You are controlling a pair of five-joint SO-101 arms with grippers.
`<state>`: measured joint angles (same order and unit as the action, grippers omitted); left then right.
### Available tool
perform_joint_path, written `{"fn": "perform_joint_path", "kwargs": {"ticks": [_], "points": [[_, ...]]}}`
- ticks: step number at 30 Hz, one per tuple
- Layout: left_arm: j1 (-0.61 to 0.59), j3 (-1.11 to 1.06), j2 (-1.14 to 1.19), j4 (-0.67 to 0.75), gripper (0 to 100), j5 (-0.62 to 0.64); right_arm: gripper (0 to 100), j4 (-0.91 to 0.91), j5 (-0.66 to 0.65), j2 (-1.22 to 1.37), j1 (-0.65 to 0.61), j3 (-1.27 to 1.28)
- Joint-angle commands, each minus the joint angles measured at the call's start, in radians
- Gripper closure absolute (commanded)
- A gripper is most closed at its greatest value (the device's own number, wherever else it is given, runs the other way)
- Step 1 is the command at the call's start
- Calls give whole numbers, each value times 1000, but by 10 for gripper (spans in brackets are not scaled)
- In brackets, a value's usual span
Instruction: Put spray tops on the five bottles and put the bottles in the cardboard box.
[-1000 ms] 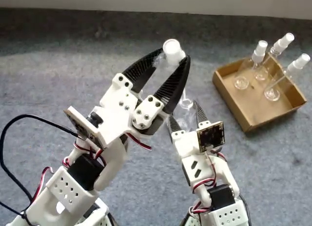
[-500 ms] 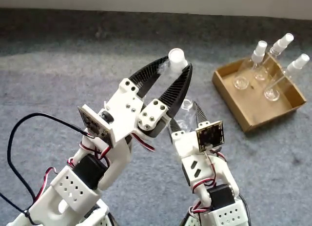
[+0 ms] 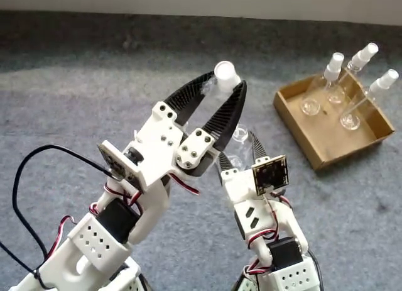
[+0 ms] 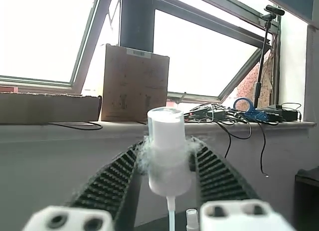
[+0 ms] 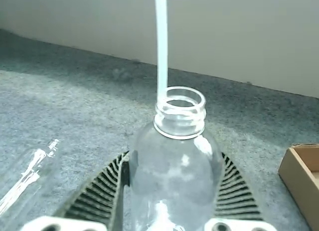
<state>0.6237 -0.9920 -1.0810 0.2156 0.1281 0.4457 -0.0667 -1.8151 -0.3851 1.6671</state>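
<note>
While the left tool (image 3: 225,85) grips the spray top (image 3: 226,73) directly above, the right tool (image 3: 239,148) clamps 1 upright bottle (image 5: 174,156). The dip tube (image 5: 160,41) hangs vertically and meets the mouth's rim, so insertion likely runs straight down.

High view looking down on table (image 3: 75,102), wrist views close along fingers (image 4: 109,181)

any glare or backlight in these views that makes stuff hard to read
Left wrist view: the bright windows behind wash out to white, leaving the spray top in the left pincer backlit. Right wrist view: white glints sit on the clear bottle, so its glass outline is hard to follow. High view: soft even light, with a darker band along the far edge of the grey surface.
</note>
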Motion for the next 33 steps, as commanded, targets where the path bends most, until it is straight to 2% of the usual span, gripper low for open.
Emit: {"fn": "perform_joint_path", "kwargs": {"ticks": [1, 5, 10, 15, 21, 28, 33], "points": [[12, -19, -12, 20, 996, -8, 874, 10, -12, -13, 16, 119], [12, -19, -12, 23, 996, -8, 874, 10, -12, -13, 16, 119], [12, -16, -10, 100, 996, -8, 874, 13, -12, -13, 16, 119], [8, -15, -4, 100, 996, -8, 874, 15, -12, -13, 16, 119], [8, 16, 134, 104, 996, -8, 874, 16, -12, -13, 16, 119], [7, 12, 137, 97, 996, -8, 874, 16, -12, -13, 16, 119], [25, -71, 137, 97, 996, -11, 874, 16, -12, -13, 16, 119]]}}
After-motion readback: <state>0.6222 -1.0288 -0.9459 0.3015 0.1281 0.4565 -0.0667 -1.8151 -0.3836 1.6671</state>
